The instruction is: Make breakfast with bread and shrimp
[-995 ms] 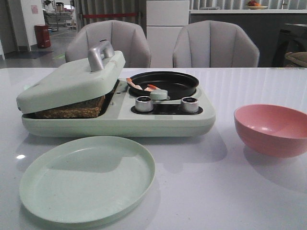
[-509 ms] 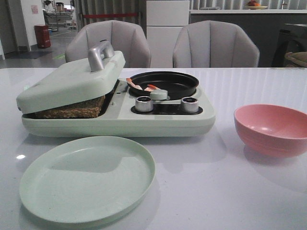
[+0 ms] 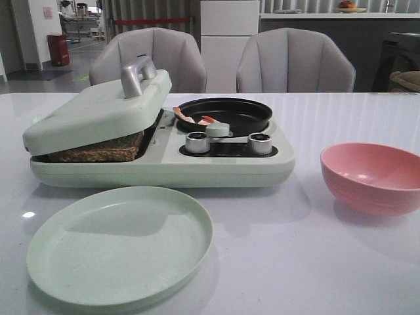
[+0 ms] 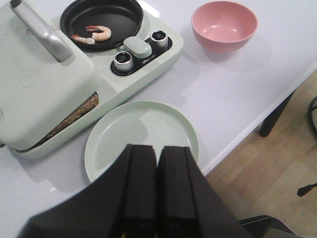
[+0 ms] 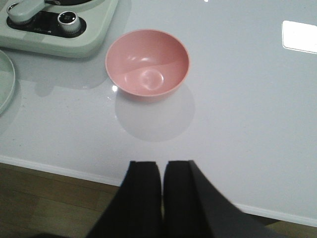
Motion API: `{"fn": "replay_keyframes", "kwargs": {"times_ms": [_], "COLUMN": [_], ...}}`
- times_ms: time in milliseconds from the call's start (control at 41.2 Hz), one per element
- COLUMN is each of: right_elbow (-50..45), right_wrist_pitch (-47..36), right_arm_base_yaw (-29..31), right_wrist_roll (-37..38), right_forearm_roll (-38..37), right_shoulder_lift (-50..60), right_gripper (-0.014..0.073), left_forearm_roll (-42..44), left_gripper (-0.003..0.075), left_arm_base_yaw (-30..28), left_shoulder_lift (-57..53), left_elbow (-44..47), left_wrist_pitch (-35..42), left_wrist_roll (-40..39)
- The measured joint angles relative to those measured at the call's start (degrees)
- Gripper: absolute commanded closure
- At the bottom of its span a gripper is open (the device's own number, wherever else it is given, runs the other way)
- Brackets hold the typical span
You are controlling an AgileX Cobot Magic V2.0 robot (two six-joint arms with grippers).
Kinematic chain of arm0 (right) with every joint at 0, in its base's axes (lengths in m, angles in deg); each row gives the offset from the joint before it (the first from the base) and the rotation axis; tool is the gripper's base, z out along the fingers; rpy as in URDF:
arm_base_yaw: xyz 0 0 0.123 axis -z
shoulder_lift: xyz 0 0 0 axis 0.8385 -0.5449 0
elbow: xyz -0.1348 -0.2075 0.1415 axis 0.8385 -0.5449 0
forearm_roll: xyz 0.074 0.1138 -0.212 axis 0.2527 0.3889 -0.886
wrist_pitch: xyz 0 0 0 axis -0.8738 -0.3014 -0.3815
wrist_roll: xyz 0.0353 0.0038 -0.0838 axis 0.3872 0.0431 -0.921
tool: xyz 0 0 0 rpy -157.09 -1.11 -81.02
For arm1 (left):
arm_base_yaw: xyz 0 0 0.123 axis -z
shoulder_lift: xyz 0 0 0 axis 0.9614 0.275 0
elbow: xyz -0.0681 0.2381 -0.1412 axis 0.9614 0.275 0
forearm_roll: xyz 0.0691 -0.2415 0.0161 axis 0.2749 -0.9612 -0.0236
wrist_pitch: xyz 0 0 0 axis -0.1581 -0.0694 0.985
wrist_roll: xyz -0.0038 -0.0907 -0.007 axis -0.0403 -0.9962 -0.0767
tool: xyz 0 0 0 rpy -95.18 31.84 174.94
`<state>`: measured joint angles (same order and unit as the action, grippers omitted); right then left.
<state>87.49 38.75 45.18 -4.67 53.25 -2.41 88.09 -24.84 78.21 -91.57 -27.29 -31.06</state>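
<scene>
Front view vs. 1.0 s and 0.5 s earlier: no visible change. The lid (image 3: 98, 111), the plate (image 3: 121, 246) and the pink bowl (image 3: 374, 177) sit as before.

Breakfast maker (image 3: 164, 164) occupies centre-left of the front view on the white table (image 3: 295, 262). Its lid is propped at a tilt, resting on the bread (image 3: 98, 151), whose brown crust edge shows in the gap at left of frame; same crust edge visible in the left wrist view (image 4: 74, 116).

Shrimp (image 4: 94, 34): curled pieces lying in the black pan (image 4: 101, 17), upper left of the left wrist view; also seen at the pan's left rim in the front view (image 3: 193, 119).

Pale green plate lies just in front of the appliance, bare. Pink bowl at right of frame, apart from the appliance.

Left gripper (image 4: 157, 193): fingers together, nothing held, above the plate's near edge. Right gripper (image 5: 162, 198): fingers together, nothing held, over the table edge, near side of the bowl.
</scene>
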Motion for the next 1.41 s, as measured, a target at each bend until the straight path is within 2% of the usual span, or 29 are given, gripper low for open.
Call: {"fn": "replay_keyframes", "kwargs": {"times_ms": [121, 1067, 1237, 1407], "right_elbow": [0.0, -0.1, -0.1, -0.1], "right_wrist_pitch": [0.1, 0.1, 0.1, 0.1], "right_arm_base_yaw": [0.0, 0.0, 0.0, 0.0], "right_wrist_roll": [0.0, 0.1, 0.1, 0.1], "right_forearm_roll": [0.0, 0.0, 0.0, 0.0], "right_shoulder_lift": [0.0, 0.0, 0.0, 0.0], "right_gripper": [0.0510, 0.0510, 0.0510, 0.0510], "left_forearm_roll": [0.0, 0.0, 0.8, 2.0], "left_gripper": [0.0619, 0.0619, 0.0619, 0.0619], "left_arm_base_yaw": [0.0, -0.2, -5.5, -15.5], "left_shoulder_lift": [0.0, 0.0, -2.6, -9.7], "left_elbow": [0.0, 0.0, 0.7, 5.4], "left_wrist_pitch": [0.0, 0.0, 0.2, 5.1], "left_wrist_roll": [0.0, 0.0, 0.0, 0.0]}}
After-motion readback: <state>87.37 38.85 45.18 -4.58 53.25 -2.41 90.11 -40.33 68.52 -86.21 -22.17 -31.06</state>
